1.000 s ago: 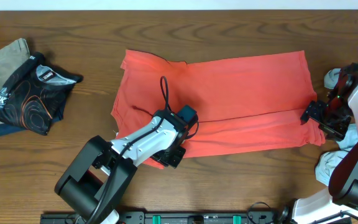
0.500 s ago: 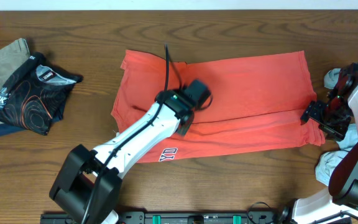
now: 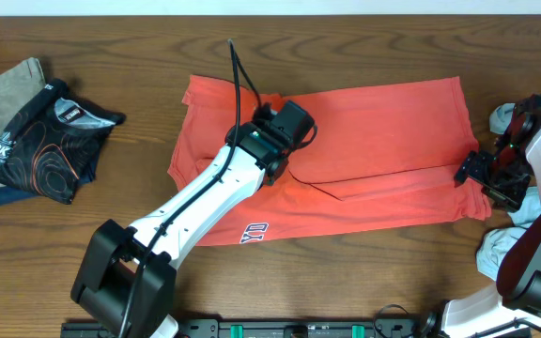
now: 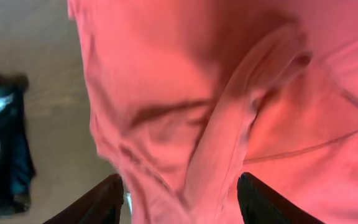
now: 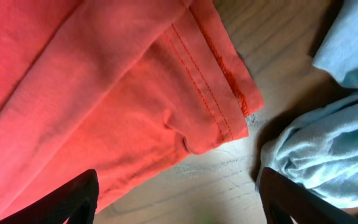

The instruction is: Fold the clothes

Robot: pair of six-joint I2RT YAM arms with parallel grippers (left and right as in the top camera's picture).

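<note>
L end effector (image 4: 180, 198) farther, 1 tee (image 3: 383, 131)

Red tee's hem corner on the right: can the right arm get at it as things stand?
Probably yes. The open right gripper sits just short of the hem corner, which lies uncovered; the grey-blue tee lies beside it, not over it.

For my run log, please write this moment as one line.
left gripper: open, over coral-red tee | right gripper: open, over tee's hem corner | light blue tee: beside that corner | fold: partly done
</note>
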